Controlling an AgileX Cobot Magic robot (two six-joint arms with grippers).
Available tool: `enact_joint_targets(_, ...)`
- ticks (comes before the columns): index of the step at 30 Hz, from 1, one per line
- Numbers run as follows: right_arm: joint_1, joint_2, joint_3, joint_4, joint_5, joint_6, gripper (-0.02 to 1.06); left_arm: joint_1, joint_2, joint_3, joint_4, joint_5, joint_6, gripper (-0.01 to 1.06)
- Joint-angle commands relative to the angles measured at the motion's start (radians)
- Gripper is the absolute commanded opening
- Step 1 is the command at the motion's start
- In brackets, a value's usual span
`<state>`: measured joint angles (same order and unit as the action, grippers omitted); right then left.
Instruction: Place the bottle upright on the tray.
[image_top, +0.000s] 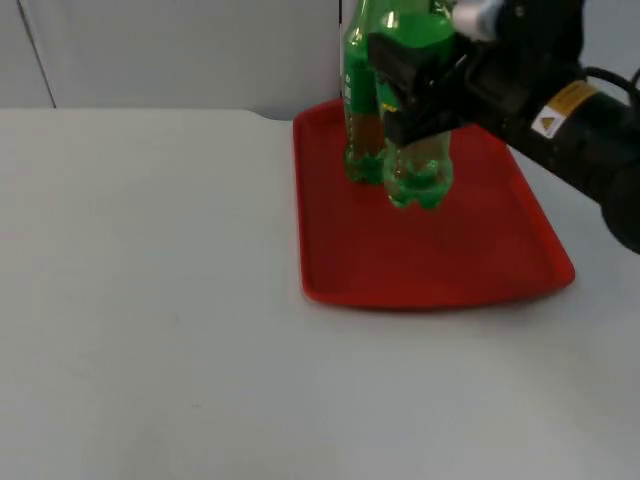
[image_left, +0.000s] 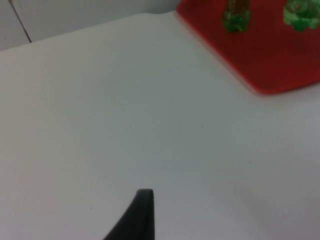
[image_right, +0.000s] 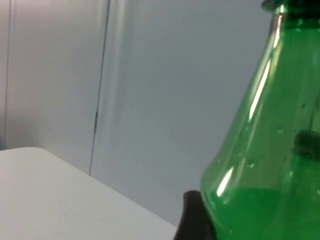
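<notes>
1. The right tool (image_top: 408, 95) is clamped on a green bottle (image_top: 418, 170), hiding its middle; the cap is cut off in the top view
2. Labels are too blurred to read
3. Two green bottles: the held one upright with its base above the red tray (image_top: 430, 255), a second bottle (image_top: 362, 120) just beside it
4. The left tool's fingertip (image_left: 137, 215) waits over the table (image_top: 150, 300), its spread impossible to tell

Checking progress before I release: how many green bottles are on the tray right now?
1. One bottle stands upright near the red tray's back left; the other bottle hangs in the air beside it, held by the right gripper. None seems hidden.
</notes>
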<state>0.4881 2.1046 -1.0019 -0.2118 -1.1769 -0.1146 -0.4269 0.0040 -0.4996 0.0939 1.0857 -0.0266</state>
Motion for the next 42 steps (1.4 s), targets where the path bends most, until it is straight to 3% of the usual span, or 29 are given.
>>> enact_joint_targets(1,-0.004,0.054,-0.084,-0.018,-0.044,-0.006,0.0,-0.002,-0.004,0.006,0.0,-0.012,-0.003,1.05)
enact_joint_targets(6,-0.004,0.115,-0.175,-0.023,-0.044,0.04,0.0,-0.002,-0.004,0.006,0.0,-0.012,-0.003,1.05)
enact_joint_targets(12,-0.004,0.19,-0.263,-0.056,-0.044,0.029,0.0,-0.002,-0.004,0.006,0.0,-0.012,-0.003,1.05)
enact_joint_targets(18,-0.004,0.245,-0.287,-0.046,-0.044,-0.027,0.0,-0.002,-0.004,0.006,0.0,-0.012,-0.003,1.05)
enact_joint_targets(34,-0.004,0.315,-0.317,-0.057,-0.044,-0.025,0.0,-0.002,-0.004,0.006,0.0,-0.012,-0.003,1.05)
enact_joint_targets(42,-0.004,0.325,-0.315,-0.054,-0.044,0.044,0.0,-0.002,-0.004,0.006,0.0,-0.012,-0.003,1.05)
